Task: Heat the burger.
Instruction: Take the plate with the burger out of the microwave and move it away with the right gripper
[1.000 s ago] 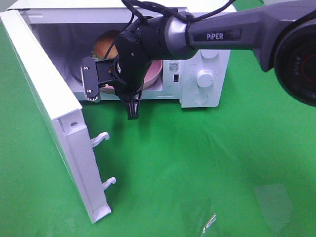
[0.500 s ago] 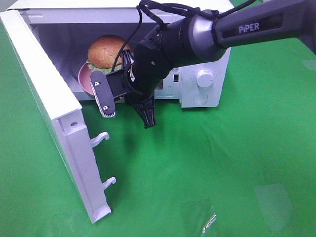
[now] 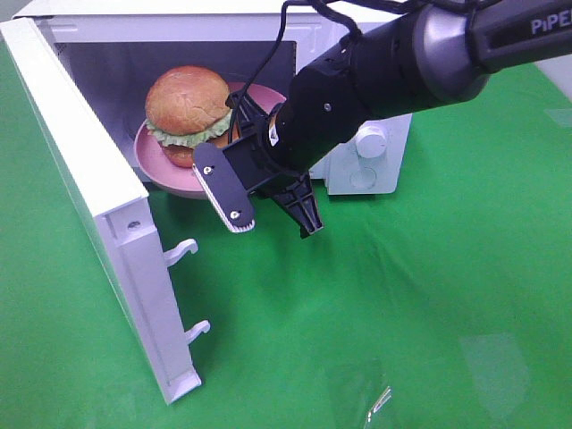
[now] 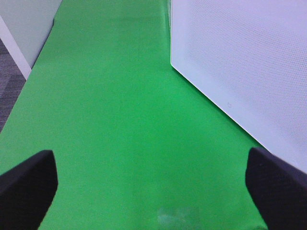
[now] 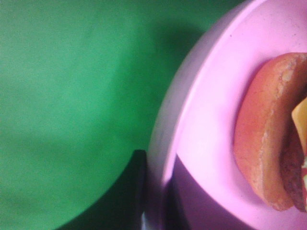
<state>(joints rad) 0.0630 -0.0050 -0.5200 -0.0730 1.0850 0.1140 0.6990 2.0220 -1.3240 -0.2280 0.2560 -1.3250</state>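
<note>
The burger (image 3: 188, 100), golden bun with green lettuce, sits on a pink plate (image 3: 163, 166) at the mouth of the open white microwave (image 3: 89, 54). My right gripper (image 3: 238, 128) reaches in from the right and is shut on the plate's near rim. The right wrist view shows the pink plate (image 5: 211, 120) close up with the burger's lower bun (image 5: 266, 139), and my right gripper (image 5: 157, 203) pinches the rim with one dark finger (image 5: 138, 191) under it. The left gripper (image 4: 153, 191) hangs open over green cloth, out of the exterior high view.
The microwave door (image 3: 98, 206) stands wide open at the left with two latch hooks (image 3: 183, 252) sticking out. A control knob (image 3: 371, 141) is on the microwave's right panel. A white perforated panel (image 4: 240, 72) fills the left wrist view's side. Green cloth (image 3: 402, 313) covers the table.
The right arm has drawn back to the right and forward. The plate with the burger has come with it, from deep inside the microwave to its front opening.
</note>
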